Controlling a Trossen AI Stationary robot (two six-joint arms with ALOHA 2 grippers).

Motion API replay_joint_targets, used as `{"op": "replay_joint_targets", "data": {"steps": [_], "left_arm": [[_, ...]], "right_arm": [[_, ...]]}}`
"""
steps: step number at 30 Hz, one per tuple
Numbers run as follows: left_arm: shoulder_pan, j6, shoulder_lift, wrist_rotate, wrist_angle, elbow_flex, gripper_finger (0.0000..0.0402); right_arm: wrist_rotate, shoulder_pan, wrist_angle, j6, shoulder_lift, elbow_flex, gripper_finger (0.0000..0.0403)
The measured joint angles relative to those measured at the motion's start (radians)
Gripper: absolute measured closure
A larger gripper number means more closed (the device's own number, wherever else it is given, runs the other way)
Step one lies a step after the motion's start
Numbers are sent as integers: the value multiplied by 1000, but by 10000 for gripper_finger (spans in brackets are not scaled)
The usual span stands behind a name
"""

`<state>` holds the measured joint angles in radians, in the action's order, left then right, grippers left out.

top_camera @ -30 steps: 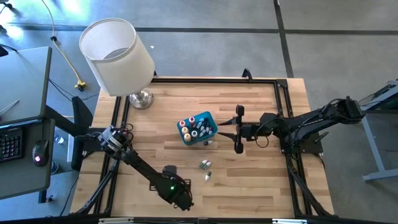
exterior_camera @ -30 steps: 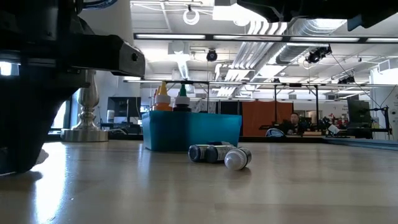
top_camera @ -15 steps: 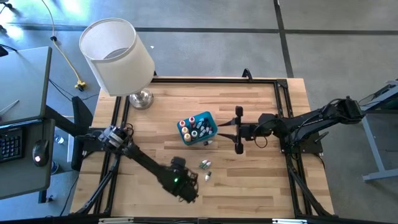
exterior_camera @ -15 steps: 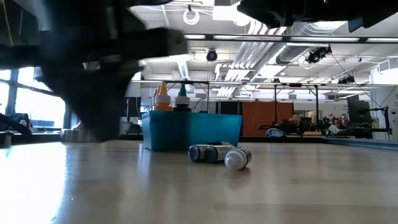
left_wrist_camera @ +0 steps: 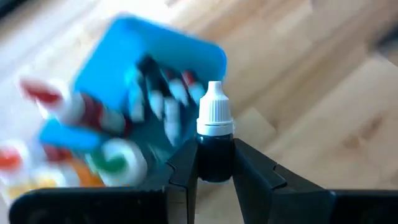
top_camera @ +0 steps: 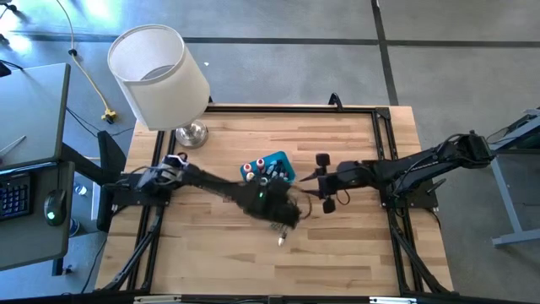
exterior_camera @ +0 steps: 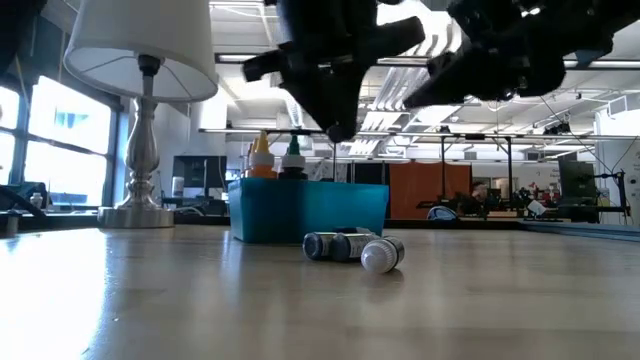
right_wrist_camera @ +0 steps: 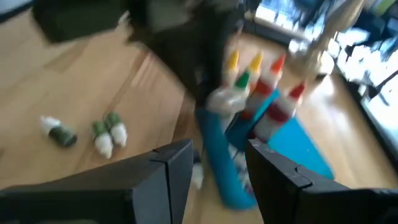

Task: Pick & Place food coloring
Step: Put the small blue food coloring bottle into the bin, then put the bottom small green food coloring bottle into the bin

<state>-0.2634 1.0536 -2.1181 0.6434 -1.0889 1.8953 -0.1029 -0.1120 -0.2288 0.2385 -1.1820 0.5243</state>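
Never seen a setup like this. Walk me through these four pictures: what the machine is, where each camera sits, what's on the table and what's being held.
Two dark robot arms work at a wooden table. One camera looks straight down, one sits at tabletop height, and one rides on each wrist. The left gripper is shut on a dark food coloring bottle with a white cap, carried near the teal bin, which holds more bottles. The right gripper is by the bin, open and empty. A few loose bottles lie on the wood, and a lamp stands at a corner.

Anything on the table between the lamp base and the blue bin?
Nothing: in the low view, bare wood runs from the lamp base to the blue bin. In the high view the left arm passes beside that stretch.
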Motion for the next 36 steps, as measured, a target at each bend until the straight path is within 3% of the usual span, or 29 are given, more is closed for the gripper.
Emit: {"op": "replay_joint_targets", "data": {"steps": [4,11,18,28,32,36], "left_arm": [[95,-199,0,-42,-1,25,327],[250,-497,0,-252,3,9,326],[341,-560,0,-362,79,-67,297],[342,-631,0,-428,206,-85,244],[343,-638,-1,-462,89,8,248],[334,-624,-2,-457,-115,160,250]], "right_arm": [[-2,0,73,-91,0,0,261],[0,0,123,-211,0,-1,260],[11,0,128,-276,0,-1,260],[72,-37,103,-293,-15,-1,261],[97,-104,-26,-207,-94,-1,261],[212,-172,-274,-64,-246,-1,261]]}}
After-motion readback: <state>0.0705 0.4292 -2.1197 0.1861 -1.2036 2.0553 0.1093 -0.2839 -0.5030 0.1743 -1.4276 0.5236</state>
